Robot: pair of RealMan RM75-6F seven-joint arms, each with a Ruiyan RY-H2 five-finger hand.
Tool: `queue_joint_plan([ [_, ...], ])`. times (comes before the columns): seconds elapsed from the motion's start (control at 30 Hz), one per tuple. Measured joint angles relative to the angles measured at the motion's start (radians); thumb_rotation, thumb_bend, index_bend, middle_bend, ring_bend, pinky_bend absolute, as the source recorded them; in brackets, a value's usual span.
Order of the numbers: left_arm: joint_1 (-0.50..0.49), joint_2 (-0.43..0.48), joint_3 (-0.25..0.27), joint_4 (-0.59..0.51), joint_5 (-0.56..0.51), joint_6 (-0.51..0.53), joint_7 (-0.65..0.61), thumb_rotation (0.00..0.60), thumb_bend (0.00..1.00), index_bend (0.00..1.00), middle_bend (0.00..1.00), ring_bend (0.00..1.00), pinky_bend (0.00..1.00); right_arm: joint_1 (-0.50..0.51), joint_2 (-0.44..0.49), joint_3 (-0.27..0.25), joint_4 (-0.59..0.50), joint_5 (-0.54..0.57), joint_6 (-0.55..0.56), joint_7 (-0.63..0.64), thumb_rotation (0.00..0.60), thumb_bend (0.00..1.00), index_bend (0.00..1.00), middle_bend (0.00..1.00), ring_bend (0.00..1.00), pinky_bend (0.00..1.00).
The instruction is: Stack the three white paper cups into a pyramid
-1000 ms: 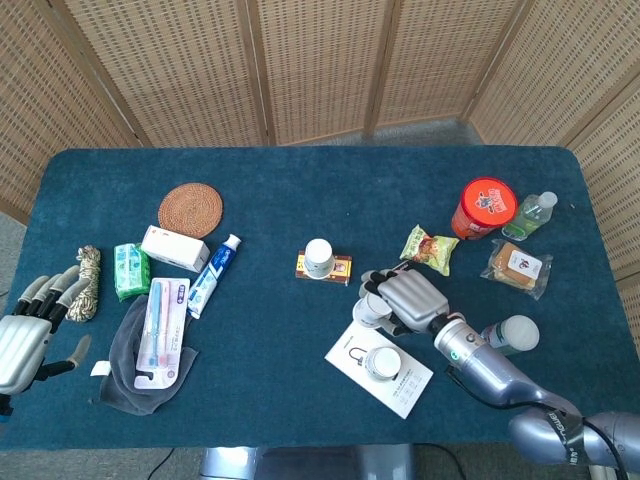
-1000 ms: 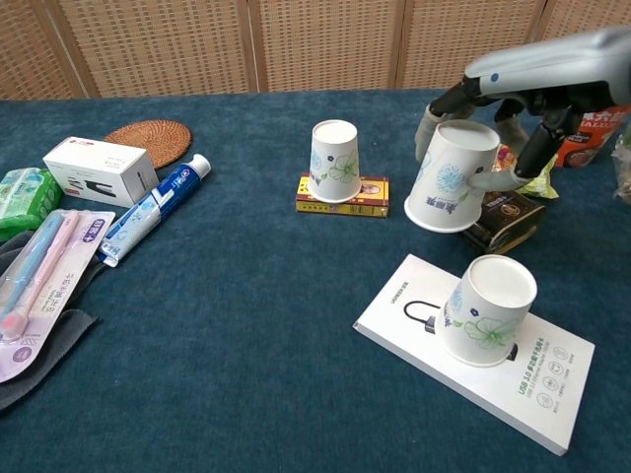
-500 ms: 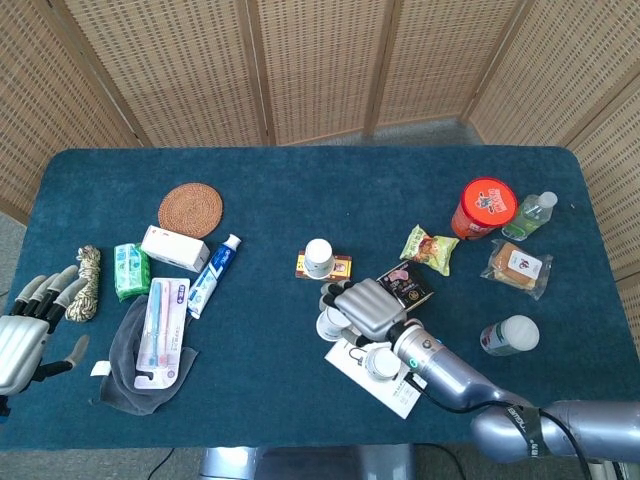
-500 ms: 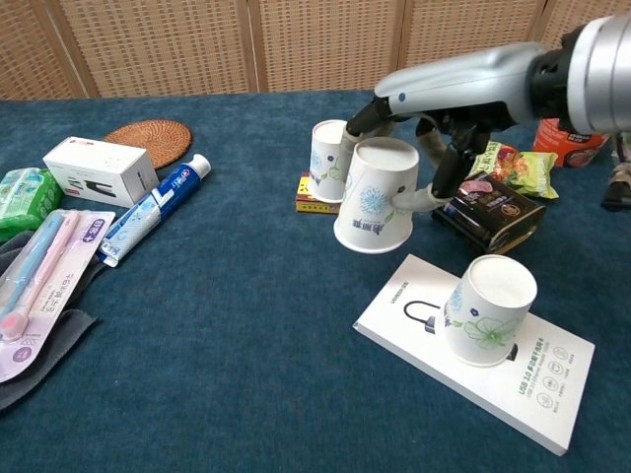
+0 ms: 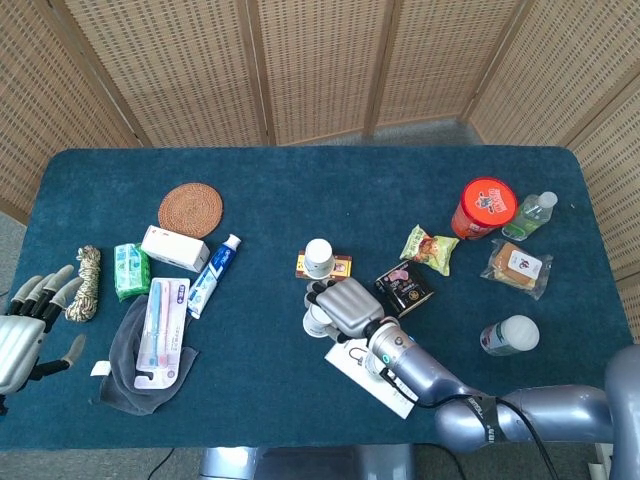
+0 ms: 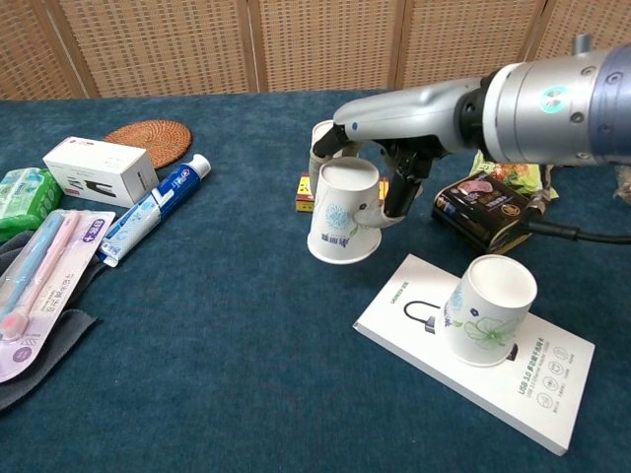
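Paper cup, inverted (image 6: 342, 213): clasped by fingers (image 6: 398, 187) of the right hand (image 6: 386, 158), just in front of second cup (image 6: 321, 138).
Second cup: inverted on small yellow box (image 5: 338, 266).
Third cup (image 6: 487, 309): inverted on white USB package (image 6: 552, 384).
Left hand (image 5: 22, 335): fingers apart, holding nothing, beside rope coil (image 5: 84, 284).

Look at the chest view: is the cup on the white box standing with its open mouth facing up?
No, that cup stands upside down on the white box.
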Motion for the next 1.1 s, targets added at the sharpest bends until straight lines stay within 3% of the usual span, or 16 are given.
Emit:
queue_joint_plan([
  [0.8,0.008,0.000,-0.002,0.008,-0.010,0.010,-0.005,0.487,0.50,0.00,0.00,0.00,0.01,0.067,-0.137,-0.012,0.140,0.054,-0.006,-0.018,0.600,0.45,0.32,0.20,0.16,0.53],
  [1.1,0.006,-0.002,-0.002,0.002,-0.007,0.008,0.005,0.486,0.50,0.00,0.00,0.00,0.01,0.063,-0.147,-0.027,0.184,0.042,-0.034,0.009,0.600,0.45,0.23,0.13,0.09,0.43],
])
